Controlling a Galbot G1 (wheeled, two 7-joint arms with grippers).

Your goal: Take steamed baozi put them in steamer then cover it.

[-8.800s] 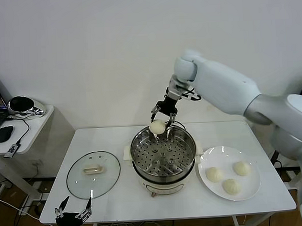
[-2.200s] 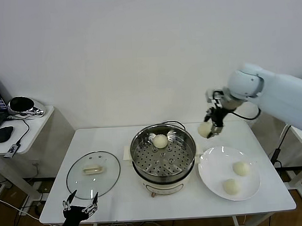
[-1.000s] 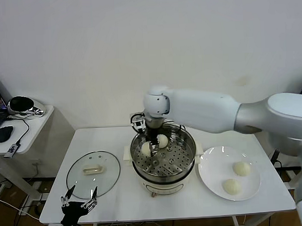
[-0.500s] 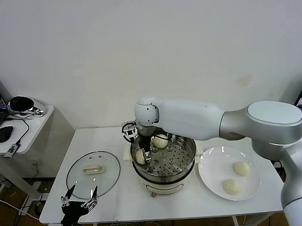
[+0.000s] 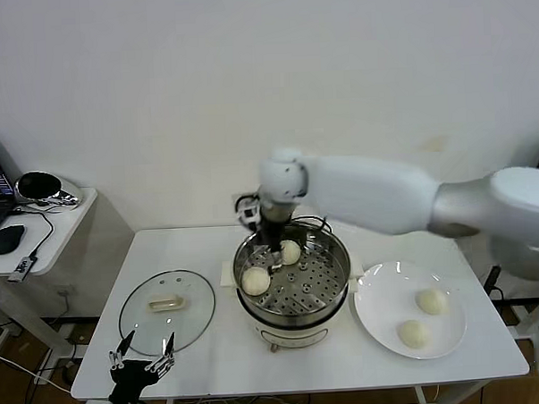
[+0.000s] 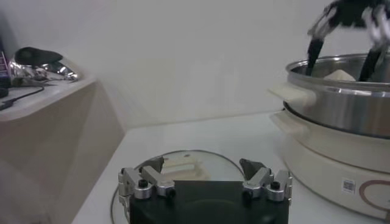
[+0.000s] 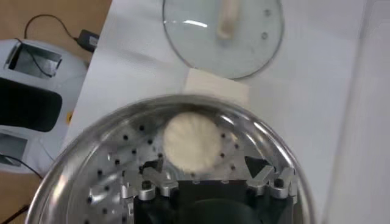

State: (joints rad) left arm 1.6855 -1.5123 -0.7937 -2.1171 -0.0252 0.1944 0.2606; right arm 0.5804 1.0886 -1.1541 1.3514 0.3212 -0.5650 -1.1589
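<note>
Our right claw (image 5: 273,246) hangs over the steamer (image 5: 294,282) with its fingers spread wide, holding nothing. Two buns lie on the perforated floor: one (image 5: 256,280) at the left edge, the other (image 5: 290,252) toward the back. Two more buns (image 5: 431,300) sit apart on the white plate (image 5: 381,291) to the right. The glass lid (image 5: 166,312) lies flat on the tabletop (image 5: 191,250) left of the steamer, its handle's (image 5: 165,304) long axis running left to right. Our left claw (image 5: 141,365) waits wide open at the tabletop's front edge.
</note>
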